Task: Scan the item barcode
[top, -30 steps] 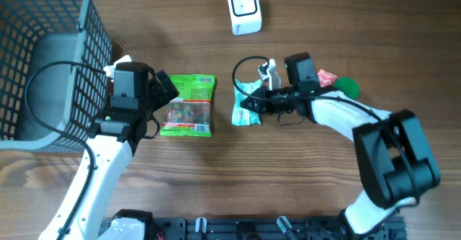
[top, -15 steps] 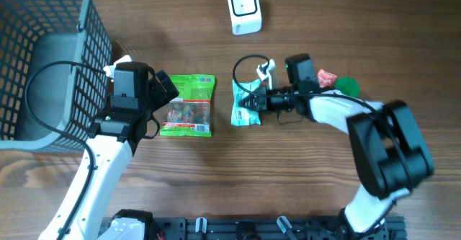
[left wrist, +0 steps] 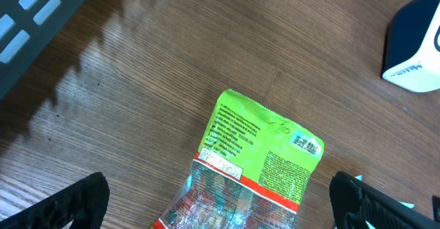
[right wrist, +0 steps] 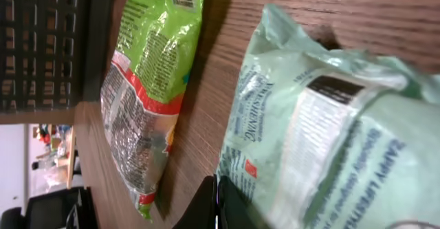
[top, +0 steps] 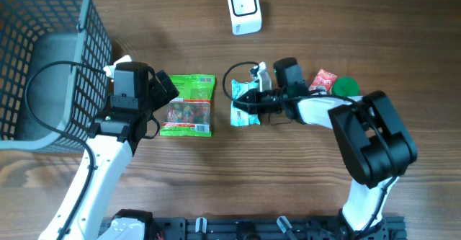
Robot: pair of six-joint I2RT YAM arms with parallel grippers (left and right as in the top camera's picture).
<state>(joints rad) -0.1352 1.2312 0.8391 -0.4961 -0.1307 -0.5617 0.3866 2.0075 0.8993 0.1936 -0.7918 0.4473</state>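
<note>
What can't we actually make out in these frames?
- Teal packet barcode: too small overhead, and the print is blurred close-up in the right wrist view.
- Right fingers and their hold on it: covered by the gripper body overhead, only a dark sliver at the wrist frame's bottom edge.
- Green bag: lower part cut off by the left wrist frame's bottom edge.
- Scanner: cut by that frame's right edge.
- Red item: too small overhead to identify.
</note>
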